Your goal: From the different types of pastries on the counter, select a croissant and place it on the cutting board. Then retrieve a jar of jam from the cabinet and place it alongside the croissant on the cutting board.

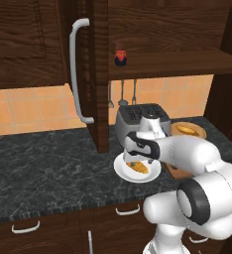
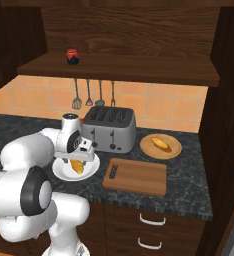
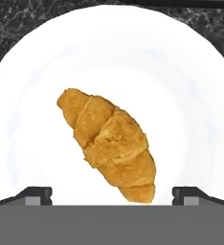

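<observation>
Golden croissant [image 3: 111,146] lies diagonally between the spread fingers [image 3: 35,195].

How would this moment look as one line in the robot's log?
phase: reaching | hand: open, above croissant | croissant: on white plate | board: bare | jam: on shelf

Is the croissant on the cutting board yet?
No, the croissant lies on the round white plate, and the cutting board is bare.

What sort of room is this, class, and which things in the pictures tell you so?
Most likely a home kitchen: a toaster on the black stone counter, hanging utensils against a tiled wall, and a croissant on a white plate.
</observation>
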Robot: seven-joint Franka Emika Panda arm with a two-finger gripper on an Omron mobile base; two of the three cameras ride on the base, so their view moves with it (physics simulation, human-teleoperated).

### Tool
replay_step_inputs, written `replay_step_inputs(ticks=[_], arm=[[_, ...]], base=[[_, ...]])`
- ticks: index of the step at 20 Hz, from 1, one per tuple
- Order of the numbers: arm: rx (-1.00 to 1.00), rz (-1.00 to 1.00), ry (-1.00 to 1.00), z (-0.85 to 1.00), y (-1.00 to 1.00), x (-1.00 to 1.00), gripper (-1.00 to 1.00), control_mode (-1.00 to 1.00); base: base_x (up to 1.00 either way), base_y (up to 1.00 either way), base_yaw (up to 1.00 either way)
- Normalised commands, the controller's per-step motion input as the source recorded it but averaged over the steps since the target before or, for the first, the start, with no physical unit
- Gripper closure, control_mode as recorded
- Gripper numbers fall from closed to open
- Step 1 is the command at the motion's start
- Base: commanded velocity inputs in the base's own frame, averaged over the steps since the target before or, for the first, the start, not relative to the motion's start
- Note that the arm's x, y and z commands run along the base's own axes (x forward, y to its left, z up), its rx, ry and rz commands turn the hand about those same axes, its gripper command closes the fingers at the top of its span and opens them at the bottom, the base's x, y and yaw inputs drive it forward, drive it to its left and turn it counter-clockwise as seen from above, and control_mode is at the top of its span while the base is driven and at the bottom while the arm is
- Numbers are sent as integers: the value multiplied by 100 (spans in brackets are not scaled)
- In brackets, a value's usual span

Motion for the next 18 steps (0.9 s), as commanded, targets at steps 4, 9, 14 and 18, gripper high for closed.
replay_step_inputs(ticks=[4, 9, 14, 18], arm=[[0, 2, 0, -17, 0, 12, -100, -100], [0, 1, 0, -14, 0, 2, -100, -100], [0, 1, 0, -10, 0, 0, -100, -100], [-1, 0, 0, -16, 0, 2, -100, -100]], base=[[0, 0, 0], [0, 0, 0], [0, 0, 0], [0, 0, 0]])
